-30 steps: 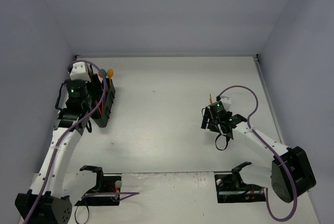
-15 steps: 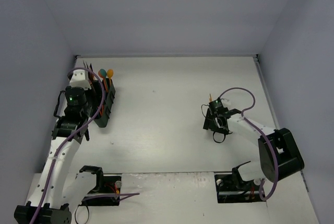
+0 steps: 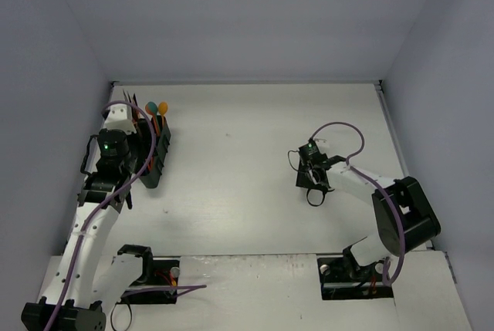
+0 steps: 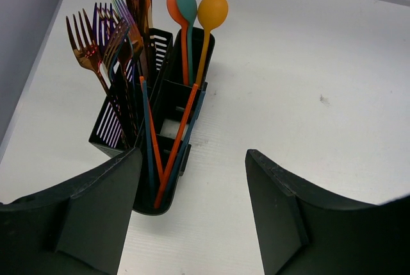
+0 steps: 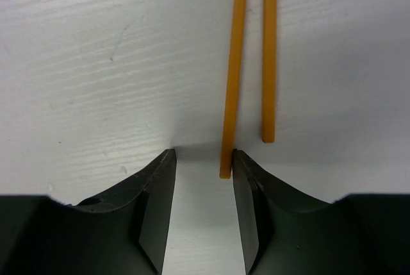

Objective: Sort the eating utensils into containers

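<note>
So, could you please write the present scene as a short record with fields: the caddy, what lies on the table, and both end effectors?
caddy: black mesh, left side of the table
in caddy: forks, three spoons, slim orange and teal utensils, standing or leaning
on table: two orange handles, parallel, not touching, heads out of view
left end effector: open, empty, above the caddy's near end
right end effector: open, low over the table, one handle's end between its fingers

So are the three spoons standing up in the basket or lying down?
Standing up, slightly tilted: the spoons poke bowl-end up above the black basket, handles down inside it.
</note>
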Motion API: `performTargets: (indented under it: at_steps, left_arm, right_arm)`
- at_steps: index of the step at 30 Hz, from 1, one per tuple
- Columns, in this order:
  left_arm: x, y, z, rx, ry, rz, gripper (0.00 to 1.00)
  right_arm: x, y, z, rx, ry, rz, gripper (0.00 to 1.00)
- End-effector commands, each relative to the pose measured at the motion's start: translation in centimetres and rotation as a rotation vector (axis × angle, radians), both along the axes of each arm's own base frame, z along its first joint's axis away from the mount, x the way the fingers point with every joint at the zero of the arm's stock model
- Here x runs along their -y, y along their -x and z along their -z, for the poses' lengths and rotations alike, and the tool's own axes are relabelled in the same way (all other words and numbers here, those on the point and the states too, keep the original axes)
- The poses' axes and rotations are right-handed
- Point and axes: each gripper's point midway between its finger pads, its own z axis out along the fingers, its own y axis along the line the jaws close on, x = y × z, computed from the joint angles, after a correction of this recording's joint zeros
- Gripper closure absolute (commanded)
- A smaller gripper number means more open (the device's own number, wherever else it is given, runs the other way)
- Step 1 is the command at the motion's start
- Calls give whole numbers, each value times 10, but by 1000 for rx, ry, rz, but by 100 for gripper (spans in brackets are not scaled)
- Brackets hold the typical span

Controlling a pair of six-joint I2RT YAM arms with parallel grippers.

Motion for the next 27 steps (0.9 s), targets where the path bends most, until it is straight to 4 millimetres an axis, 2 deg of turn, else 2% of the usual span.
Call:
performTargets:
  at_steps: [1,10,13,17,18,20,24,27]
  left_arm:
    - [2,-5,-15,58,30,1,38]
    - [5,-5,-13,55,46,12,38]
    - [10,-5,-13,54,67,28,38]
    - [22,-3,-15,54,139,61,38]
    - [31,-2,-17,55,172,101,37]
    - [45,1,-20,52,243,149,37]
    - [71,6,-28,35,382,237,35]
    - [91,12,-33,11,475,302,31]
  right_arm:
    - [-11,8,16,-64,-9,-27,63]
    - [-1,-6,30,-82,74,10,67]
    - [1,-9,34,-89,94,9,75]
    - [-5,-16,33,-83,92,-9,92]
    - [-8,-18,31,-78,88,-23,96]
    - [-26,-27,22,-46,59,-76,100]
    - [-74,-36,-2,34,-4,-205,100]
    - [-131,-35,-33,136,-80,-363,100]
